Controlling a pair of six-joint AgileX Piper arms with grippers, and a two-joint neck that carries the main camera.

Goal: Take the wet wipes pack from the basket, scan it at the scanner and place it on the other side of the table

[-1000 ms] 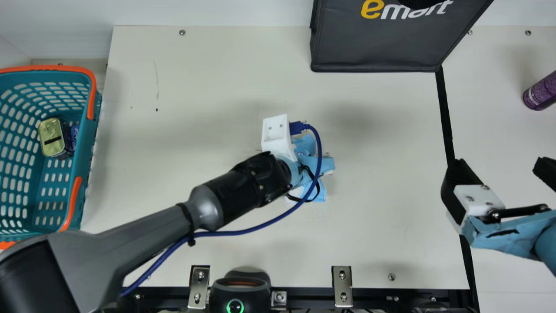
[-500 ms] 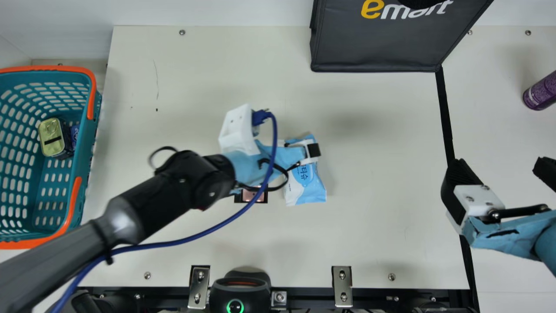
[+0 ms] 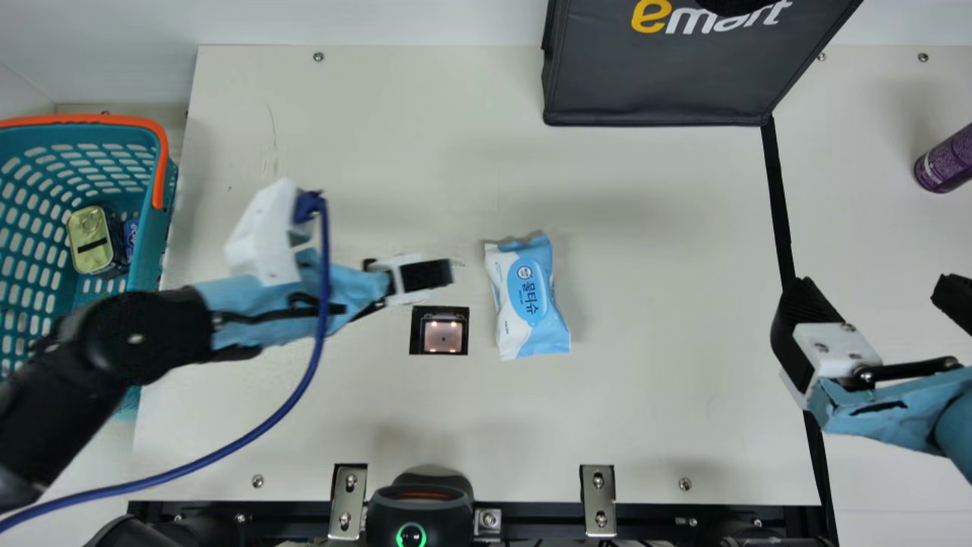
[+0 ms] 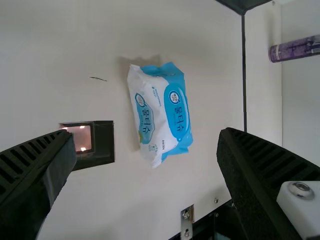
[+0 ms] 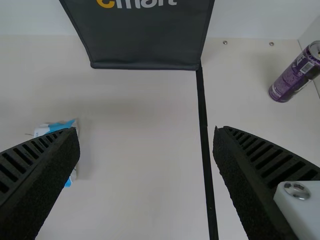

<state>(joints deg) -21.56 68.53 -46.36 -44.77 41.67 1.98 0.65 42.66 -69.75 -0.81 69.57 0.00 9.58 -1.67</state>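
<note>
Left hand [image 3: 427, 275] has moved off the pack [image 3: 528, 300] toward the basket [image 3: 161, 144], fingers spread; pack lies on the worktop [image 3: 668, 395], label up, right of the scanner [image 3: 443, 336], touching neither hand; right hand [image 3: 870, 292] likewise spread, near the bag [image 3: 653, 95].

You've one each: wet wipes pack [image 3: 528, 298], basket [image 3: 76, 119], scanner window [image 3: 443, 336], gold-lidded tin [image 3: 89, 238], purple can [image 3: 945, 163], black bag [image 3: 653, 83].

Cream table [image 3: 645, 395] with wipes [image 3: 528, 296], scanner [image 3: 443, 336], bag [image 3: 661, 83] and can [image 3: 944, 161]
Wipes lie just ahead of the left gripper [image 3: 440, 275], scanner near its fingertips; bag and can sit beyond the right gripper [image 3: 877, 290].
</note>
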